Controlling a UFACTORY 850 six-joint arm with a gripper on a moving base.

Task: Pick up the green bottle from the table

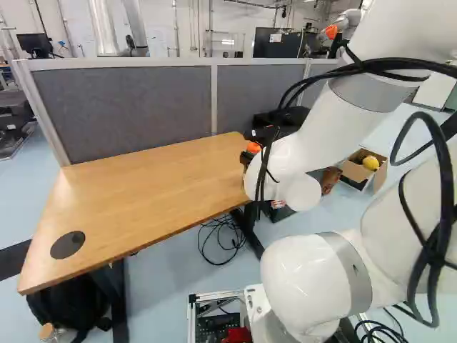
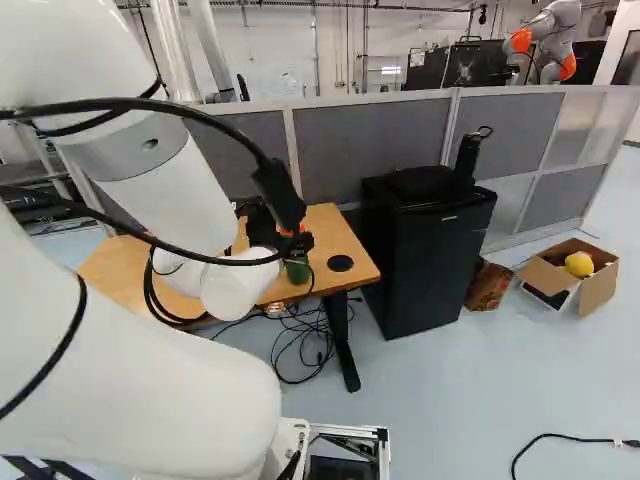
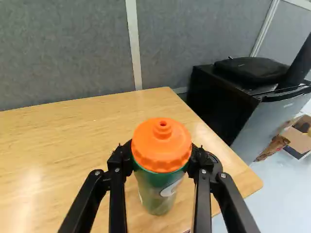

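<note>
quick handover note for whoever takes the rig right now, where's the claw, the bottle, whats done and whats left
Claw: closed on the green bottle, one finger each side, just below its orange cap.
Bottle: upright or nearly so, over the end of the wooden table near the black fridge. Whether its base touches the wood, I can't tell.
Done: bottle gripped.
Left: check for a gap under the base; if there is none, lift it clear, probably straight up.
</note>
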